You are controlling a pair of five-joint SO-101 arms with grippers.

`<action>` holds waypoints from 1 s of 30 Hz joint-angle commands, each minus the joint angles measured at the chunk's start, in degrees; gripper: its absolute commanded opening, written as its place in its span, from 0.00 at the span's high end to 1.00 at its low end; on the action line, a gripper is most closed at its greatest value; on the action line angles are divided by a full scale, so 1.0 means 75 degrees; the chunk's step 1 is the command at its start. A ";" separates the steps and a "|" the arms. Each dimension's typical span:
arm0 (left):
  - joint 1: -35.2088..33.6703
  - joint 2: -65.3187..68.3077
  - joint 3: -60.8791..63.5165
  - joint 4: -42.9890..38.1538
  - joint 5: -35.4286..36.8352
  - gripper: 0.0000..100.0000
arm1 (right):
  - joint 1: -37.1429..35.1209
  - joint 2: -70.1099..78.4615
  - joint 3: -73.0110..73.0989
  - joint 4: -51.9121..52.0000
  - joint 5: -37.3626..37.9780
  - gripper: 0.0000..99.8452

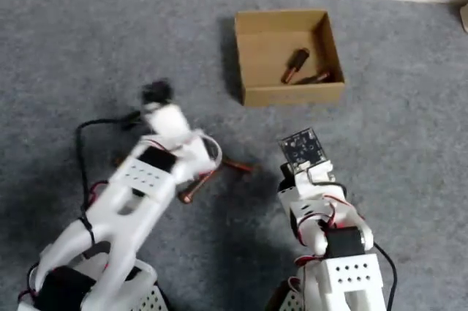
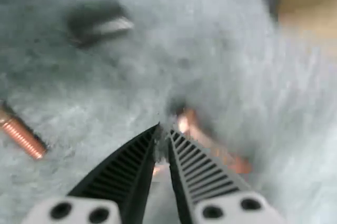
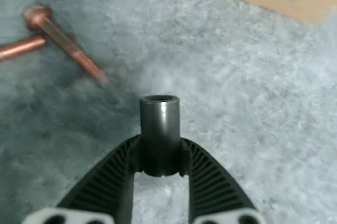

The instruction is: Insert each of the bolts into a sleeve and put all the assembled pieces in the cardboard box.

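Starting at the right gripper (image 3: 159, 146), its jaws are clamped on a dark sleeve (image 3: 159, 124), gripped at the lower end with the open mouth pointing out past the fingertips and nothing inserted in it. Over at the left gripper (image 2: 163, 132), the jaws are drawn nearly together with only a thin slit between them. A copper bolt (image 2: 221, 155) lies right at their tips, though whether it is actually pinched or merely touched I cannot tell. Just to one side of that gripper a second bolt (image 2: 22, 135) rests on the grey carpet (image 1: 395, 143), and farther ahead of it lies a loose sleeve (image 2: 100, 23), well apart from both bolts. Two bolts sit between the two grippers, ahead of the right one and off toward the other arm, and a third lies on the far side of the left gripper. Beyond both grippers, farthest out, stands the cardboard box (image 1: 292, 95), and inside it lie two assembled pieces (image 1: 296, 64), side by side near the wall closest to the arms. On that count the job looks about half done. Two pairs are boxed, and three bolts and two sleeves can be seen outside. One sleeve is held ready to receive a bolt, while the other has not been picked up. What is left, as I judge it, is to seat a bolt in the held sleeve, carry that piece to the box, and then do the same with the other two bolts.
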 commanded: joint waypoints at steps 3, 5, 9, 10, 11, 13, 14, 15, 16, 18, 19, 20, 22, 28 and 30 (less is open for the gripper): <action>0.0217 0.0006 -0.0041 -0.0621 0.1102 0.96 | 0.0287 -0.0100 -0.0006 -0.0463 -0.0082 1.00; 0.0264 -0.0064 0.0334 -0.0656 0.1090 0.96 | 0.0287 -0.0100 0.0006 -0.0463 -0.0082 1.00; 0.0100 -0.0053 0.0463 -0.0668 0.1254 0.96 | 0.0287 -0.0100 0.0006 -0.0545 -0.0082 1.00; 0.0064 -0.0064 0.0440 -0.0680 0.1606 0.96 | 0.0299 -0.0100 0.0018 -0.0580 -0.0082 1.00; 0.0041 -0.0064 0.0369 -0.0680 0.2145 0.96 | 0.0299 -0.0100 0.0076 -0.0627 -0.0082 1.00; -0.0111 -0.0018 0.0064 -0.0668 0.3212 0.96 | 0.0299 -0.0100 0.0240 -0.0779 -0.0082 1.00; -0.0193 -0.0006 -0.0100 -0.0680 0.3622 0.96 | 0.0299 -0.0100 0.0299 -0.0862 -0.0082 1.00; -0.0252 -0.0006 -0.0299 -0.0692 0.3962 0.96 | 0.0299 -0.0100 0.0322 -0.0908 -0.0082 1.00; -0.0275 -0.0006 -0.0568 -0.0727 0.4243 0.96 | 0.0299 -0.0100 0.0334 -0.0932 -0.0082 1.00; -0.0217 -0.0006 -0.0967 -0.0680 0.4747 0.96 | 0.0299 -0.0100 0.0358 -0.0932 -0.0082 1.00; -0.0053 -0.0006 -0.1084 -0.0680 0.4923 0.96 | 0.0299 -0.0100 0.0369 -0.0944 -0.0082 1.00; 0.0076 -0.0006 -0.1143 -0.0680 0.4970 0.96 | 0.0311 -0.0100 0.0369 -0.0944 -0.0082 1.00; 0.0229 0.0006 -0.1143 -0.0692 0.4970 0.96 | 0.0311 -0.0100 0.0369 -0.0944 -0.0082 1.00; 0.0416 0.0006 -0.1131 -0.0680 0.4149 0.96 | 0.0311 -0.0100 0.0369 -0.0944 -0.0082 1.00; 0.0404 0.0006 -0.1096 -0.0680 0.4126 0.96 | 0.0311 -0.0100 0.0369 -0.0944 -0.0082 1.00</action>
